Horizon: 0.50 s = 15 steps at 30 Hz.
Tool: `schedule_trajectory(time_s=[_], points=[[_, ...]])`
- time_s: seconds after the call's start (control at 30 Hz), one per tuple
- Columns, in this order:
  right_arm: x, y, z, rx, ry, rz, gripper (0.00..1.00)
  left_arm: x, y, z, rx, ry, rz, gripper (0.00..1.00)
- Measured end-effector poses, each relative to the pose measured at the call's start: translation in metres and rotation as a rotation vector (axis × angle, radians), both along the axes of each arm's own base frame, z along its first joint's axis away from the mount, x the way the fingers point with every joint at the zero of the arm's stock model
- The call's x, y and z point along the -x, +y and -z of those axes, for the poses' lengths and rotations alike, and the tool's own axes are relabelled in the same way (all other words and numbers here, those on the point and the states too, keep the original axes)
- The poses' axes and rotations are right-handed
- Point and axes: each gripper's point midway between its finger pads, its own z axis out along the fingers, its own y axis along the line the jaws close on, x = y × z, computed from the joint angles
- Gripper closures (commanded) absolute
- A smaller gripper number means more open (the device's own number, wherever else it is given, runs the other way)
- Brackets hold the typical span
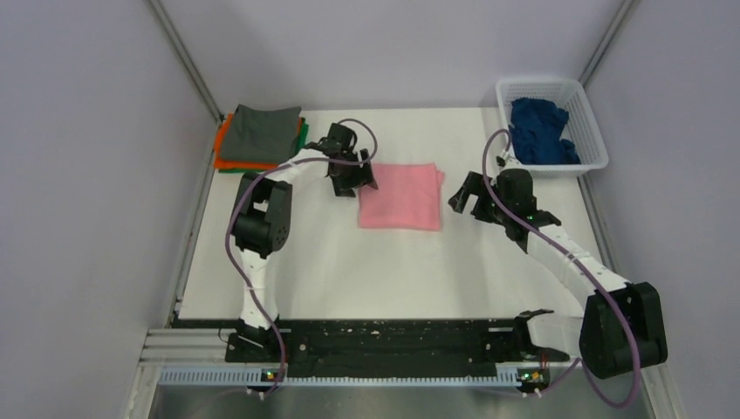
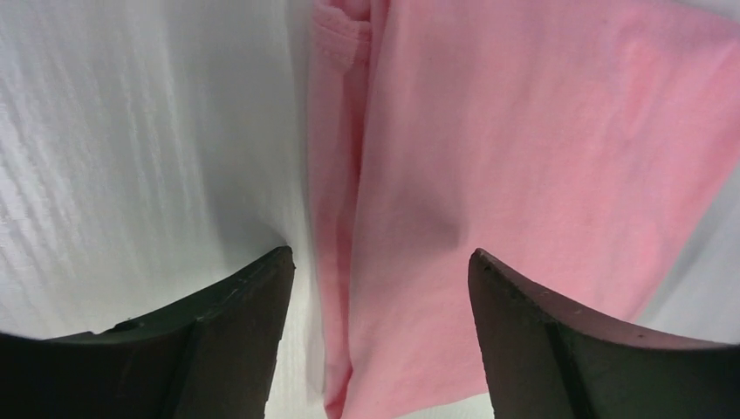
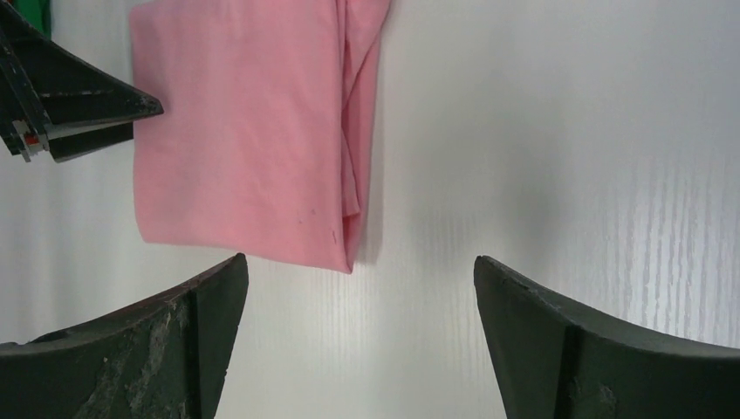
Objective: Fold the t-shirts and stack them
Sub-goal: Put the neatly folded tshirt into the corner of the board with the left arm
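Observation:
A light pink t-shirt [image 1: 402, 196] lies folded into a rectangle in the middle of the table, also filling the left wrist view [image 2: 524, 175] and showing in the right wrist view [image 3: 244, 140]. My left gripper [image 1: 355, 179] hovers open over its left edge, jaws wide apart around the fold [image 2: 381, 262]. My right gripper [image 1: 467, 196] stands open just right of the shirt, with bare table between its jaws [image 3: 359, 271]. At the back left a stack holds a grey t-shirt [image 1: 262, 131] on top of an orange t-shirt [image 1: 223, 144] and a green one [image 1: 302, 133]. A dark navy t-shirt [image 1: 541, 131] lies crumpled in the basket.
The white lattice basket [image 1: 593, 122] stands at the back right corner. Metal frame posts [image 1: 183, 61] rise at both back corners. The black base rail [image 1: 384, 340] runs along the near edge of the white table [image 1: 393, 271].

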Motion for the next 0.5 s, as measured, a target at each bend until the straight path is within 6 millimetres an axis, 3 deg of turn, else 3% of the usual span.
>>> schedule_trajectory(time_s=[0.2, 0.23, 0.3, 0.5], points=[[0.013, -0.009, 0.009, 0.029, 0.004, 0.021, 0.01, -0.002, -0.026, 0.009, -0.083, -0.017, 0.026, 0.62], [0.015, -0.011, 0.010, 0.034, 0.004, 0.024, 0.01, -0.004, -0.031, 0.010, -0.101, -0.023, 0.029, 0.71], [0.017, -0.014, 0.012, 0.046, 0.003, 0.036, 0.01, -0.007, -0.038, 0.012, -0.149, -0.040, 0.024, 0.97], [0.020, -0.027, 0.008, 0.087, -0.027, 0.079, 0.01, -0.012, -0.041, 0.011, -0.322, -0.089, -0.006, 1.00]])
